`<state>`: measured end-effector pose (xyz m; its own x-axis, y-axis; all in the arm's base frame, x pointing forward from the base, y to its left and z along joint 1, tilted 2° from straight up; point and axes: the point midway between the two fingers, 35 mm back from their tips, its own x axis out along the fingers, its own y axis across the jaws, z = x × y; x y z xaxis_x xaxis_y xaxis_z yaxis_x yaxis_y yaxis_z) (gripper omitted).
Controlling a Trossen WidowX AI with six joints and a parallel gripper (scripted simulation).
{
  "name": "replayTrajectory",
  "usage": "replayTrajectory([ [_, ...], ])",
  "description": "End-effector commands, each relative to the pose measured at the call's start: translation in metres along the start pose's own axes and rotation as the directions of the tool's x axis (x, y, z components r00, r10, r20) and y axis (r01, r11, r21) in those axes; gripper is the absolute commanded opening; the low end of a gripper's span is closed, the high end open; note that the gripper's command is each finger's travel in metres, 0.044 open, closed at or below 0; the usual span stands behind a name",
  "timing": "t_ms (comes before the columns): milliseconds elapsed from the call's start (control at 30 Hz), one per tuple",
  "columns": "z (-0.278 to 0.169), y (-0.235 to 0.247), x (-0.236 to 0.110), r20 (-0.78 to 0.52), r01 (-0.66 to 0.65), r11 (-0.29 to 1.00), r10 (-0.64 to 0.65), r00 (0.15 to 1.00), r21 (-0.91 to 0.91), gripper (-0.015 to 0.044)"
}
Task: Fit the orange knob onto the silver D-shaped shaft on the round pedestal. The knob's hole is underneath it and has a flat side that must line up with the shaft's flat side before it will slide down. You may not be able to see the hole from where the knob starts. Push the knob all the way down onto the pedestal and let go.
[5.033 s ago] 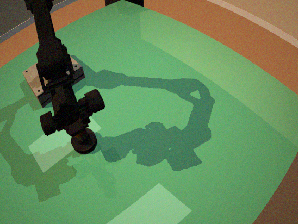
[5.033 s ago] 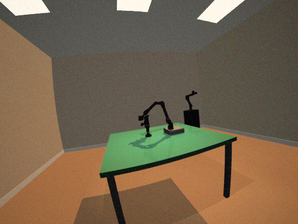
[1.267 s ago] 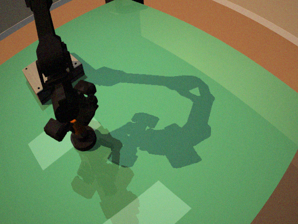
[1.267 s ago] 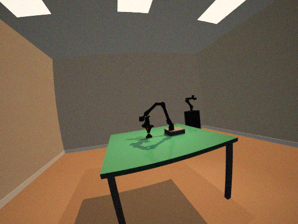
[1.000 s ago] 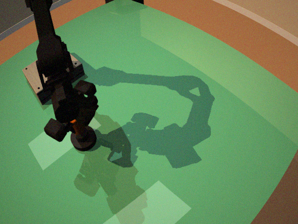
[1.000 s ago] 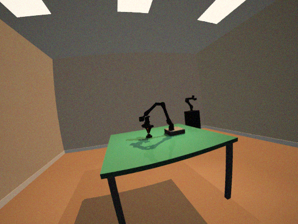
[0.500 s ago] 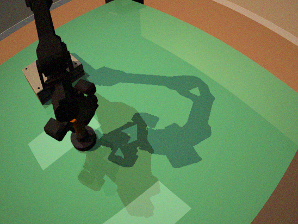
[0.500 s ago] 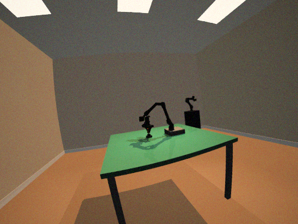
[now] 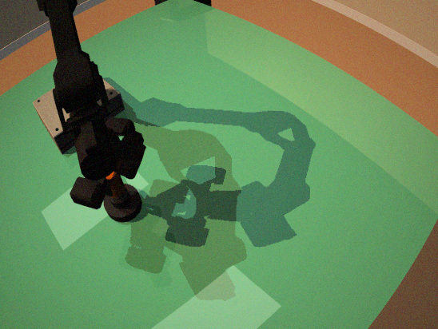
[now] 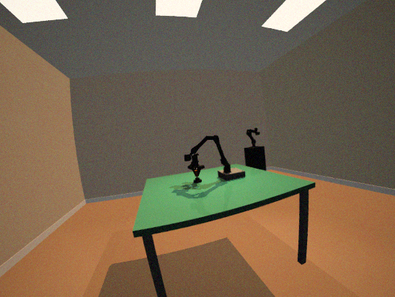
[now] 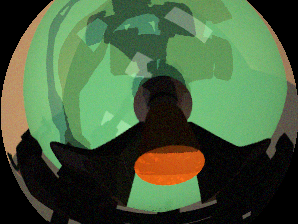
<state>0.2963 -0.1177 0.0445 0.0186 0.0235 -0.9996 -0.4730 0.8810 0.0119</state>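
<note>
The orange knob (image 9: 111, 175) (image 11: 170, 166) shows a bright orange top, and its side is in dark shadow. My gripper (image 9: 113, 181) (image 10: 196, 172) (image 11: 165, 126) is shut on the knob, one finger on each side of it, pointing down. The round pedestal (image 9: 123, 216) (image 10: 197, 181) (image 11: 186, 103) stands dark on the table directly below the knob. In the wrist view the knob's lower end overlaps the pedestal's middle. The silver shaft cannot be made out, and the knob's hole is hidden underneath. Whether the knob touches the shaft or pedestal, and how the flats line up, cannot be told.
The arm's base plate (image 9: 45, 105) (image 10: 231, 174) sits on the green table (image 9: 340, 239) (image 10: 162, 209), behind the pedestal. Overlapping arm shadows and bright light patches lie around the pedestal. A black stand (image 10: 255, 158) with another small arm is beyond the table.
</note>
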Motion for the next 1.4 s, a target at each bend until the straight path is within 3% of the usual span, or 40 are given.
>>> replayTrajectory([
  [0,0.0004,-0.0004,0.0012,0.001,0.002,1.0,-0.002,1.0,-0.009,0.0],
  [700,0.0008,-0.0006,-0.0036,0.001,0.002,1.0,-0.002,1.0,-0.009,0.0],
  [933,0.001,-0.0012,-0.0025,0.001,0.002,0.978,-0.002,1.0,-0.207,0.0],
  [1367,0.0006,-0.0005,0.0009,0.001,0.002,0.976,-0.002,1.0,-0.217,0.0],
])
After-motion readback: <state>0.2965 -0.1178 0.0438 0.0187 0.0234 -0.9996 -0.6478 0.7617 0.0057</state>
